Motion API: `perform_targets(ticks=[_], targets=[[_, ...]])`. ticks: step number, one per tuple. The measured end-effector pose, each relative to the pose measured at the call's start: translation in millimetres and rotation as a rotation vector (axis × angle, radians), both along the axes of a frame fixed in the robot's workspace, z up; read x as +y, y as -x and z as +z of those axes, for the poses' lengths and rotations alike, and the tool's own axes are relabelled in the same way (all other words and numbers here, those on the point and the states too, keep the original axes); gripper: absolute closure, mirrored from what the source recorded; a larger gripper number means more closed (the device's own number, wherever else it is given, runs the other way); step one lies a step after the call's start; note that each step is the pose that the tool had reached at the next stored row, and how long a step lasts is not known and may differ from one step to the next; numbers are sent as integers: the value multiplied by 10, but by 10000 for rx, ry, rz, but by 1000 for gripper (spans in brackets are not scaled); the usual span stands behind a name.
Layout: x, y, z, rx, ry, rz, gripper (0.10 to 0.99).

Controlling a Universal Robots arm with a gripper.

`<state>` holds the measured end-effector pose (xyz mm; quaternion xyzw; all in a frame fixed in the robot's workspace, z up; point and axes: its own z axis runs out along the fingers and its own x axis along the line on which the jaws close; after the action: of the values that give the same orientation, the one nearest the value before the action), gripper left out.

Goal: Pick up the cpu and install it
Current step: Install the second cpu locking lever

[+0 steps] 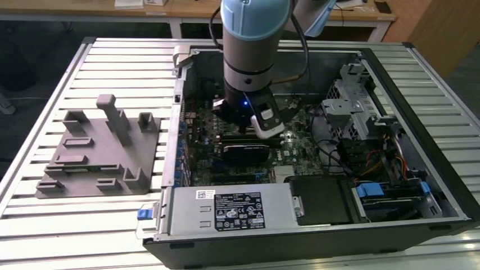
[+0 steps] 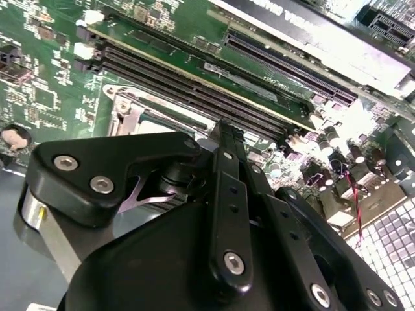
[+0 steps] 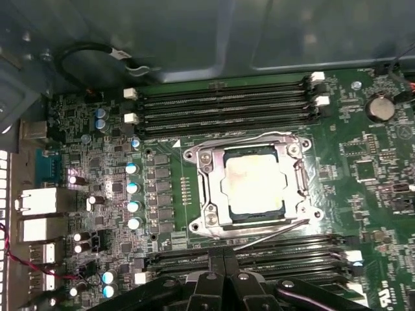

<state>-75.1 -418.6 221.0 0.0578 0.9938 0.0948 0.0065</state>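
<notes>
— Gripper (image 3: 224, 275) first: how is it sitting?

— Its two black fingers (image 3: 213, 280) are pressing together, tip to tip, in both wrist views (image 2: 222, 129), and they are carrying nothing.

— Starting from the exterior view's left, what is lying there?

— A large grey fixture (image 1: 98, 149) with raised blocks is resting on the slatted metal table (image 1: 45, 225), just beside the open computer case (image 1: 420, 169).

— And moving across?

— The arm (image 1: 251, 50) is reaching straight down into the case, over the green motherboard (image 1: 300, 149). At the near edge, a silver power supply (image 1: 225, 208) is sitting along the case wall. Further to the exterior view's right, a metal drive cage (image 1: 352, 107) is standing among coloured cables.

— Where is the cpu?

— In the first wrist view the cpu (image 3: 253, 184) is lying flat in its socket, pale metal top facing up, with a bright metal frame (image 3: 201, 188) running around it. Black memory slots (image 3: 220, 103) are flanking the socket on two sides.

— Is the gripper touching the cpu?

— No. The closed fingertips are hanging over the nearer bank of memory slots (image 3: 311, 256), near the socket's edge and apart from the chip.

— Anything else on the board?

— A round coin battery (image 3: 379, 107) is sitting beyond the slots, and small blue-topped capacitors (image 3: 131, 188) are lining the socket's other side.
</notes>
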Motion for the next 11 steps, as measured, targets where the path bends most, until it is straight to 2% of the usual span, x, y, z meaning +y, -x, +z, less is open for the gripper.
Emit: perform_targets(ticks=[5, 8, 11], targets=[[0, 36, -47, 1, -23, 0, 980], [0, 55, -71, 1, -159, 1, 980], [0, 63, -94, 1, -355, 4, 980]])
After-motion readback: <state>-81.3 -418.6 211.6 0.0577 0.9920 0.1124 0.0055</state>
